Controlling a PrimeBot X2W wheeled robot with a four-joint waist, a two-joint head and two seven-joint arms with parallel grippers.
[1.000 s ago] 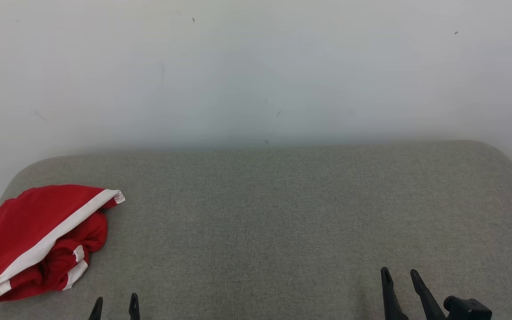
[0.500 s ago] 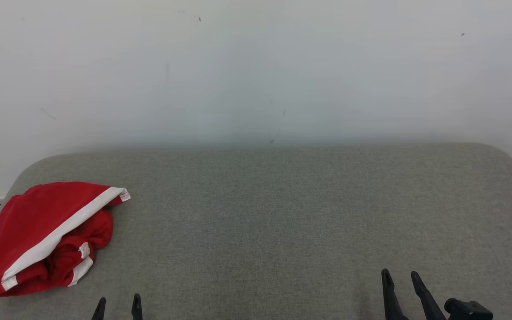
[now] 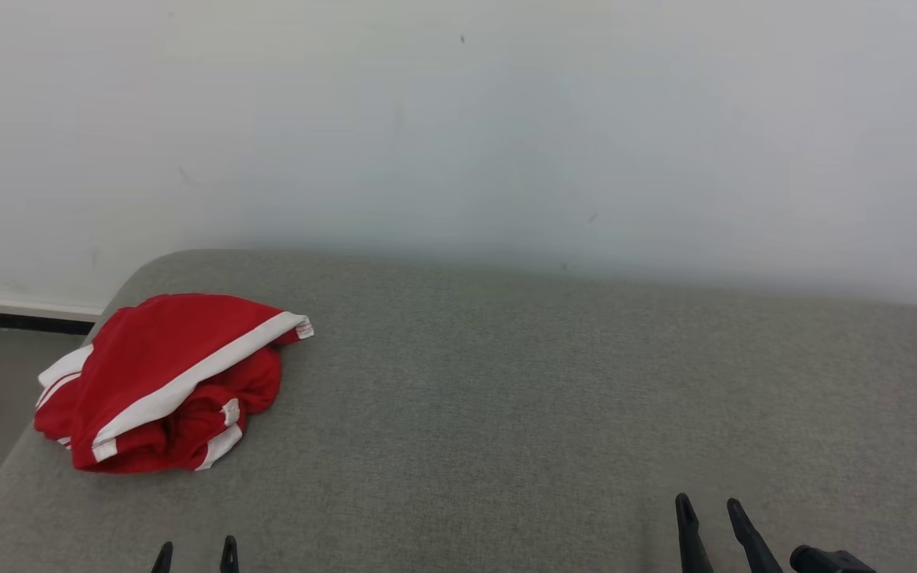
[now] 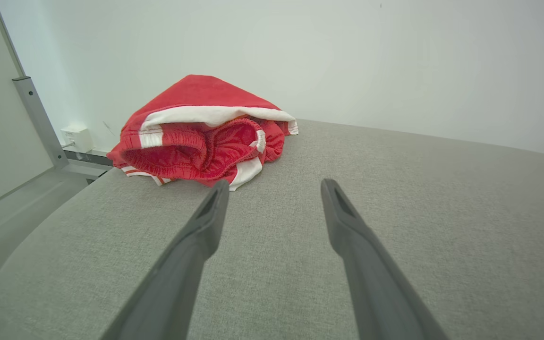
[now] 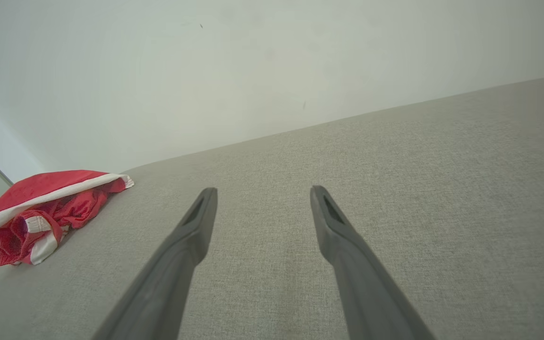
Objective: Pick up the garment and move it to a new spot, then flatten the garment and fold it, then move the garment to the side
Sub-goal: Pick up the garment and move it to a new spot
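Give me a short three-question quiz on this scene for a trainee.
1. True or false: the left gripper holds the crumpled red garment with white stripes.
2. The garment lies on the grey fabric-covered surface toward the robot's: A left, B middle, C right.
3. Fill in: the jaws of the right gripper stand ____.
Key: 1 false, the left gripper is open and apart from it; 2 A; 3 open.

red white-striped garment (image 3: 164, 382), grey cushion (image 3: 546, 398)
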